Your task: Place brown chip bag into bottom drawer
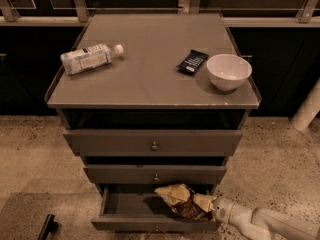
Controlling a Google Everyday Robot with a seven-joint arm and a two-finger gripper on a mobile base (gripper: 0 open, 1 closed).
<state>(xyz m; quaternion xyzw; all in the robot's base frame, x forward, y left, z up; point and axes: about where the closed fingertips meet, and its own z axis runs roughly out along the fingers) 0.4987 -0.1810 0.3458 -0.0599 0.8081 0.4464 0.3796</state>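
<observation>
Three grey drawers, one bottle (89, 58), one dark packet (193, 61), one white bowl (228, 71), one brown chip bag (184, 202). The bag hangs tilted over the right half of the open bottom drawer (125, 206). The gripper (211, 207), reaching in from the lower right, is closed on the bag's right end. The cabinet (150, 84) stands on a speckled floor (30, 154), with a railing behind it.

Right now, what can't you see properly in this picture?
Camera view:
- Gripper, at the brown chip bag's right end: its tip is hidden by the bag.
- Bottom drawer: floor under the bag hidden.
- Dark packet and bottle: print too small to read.
</observation>
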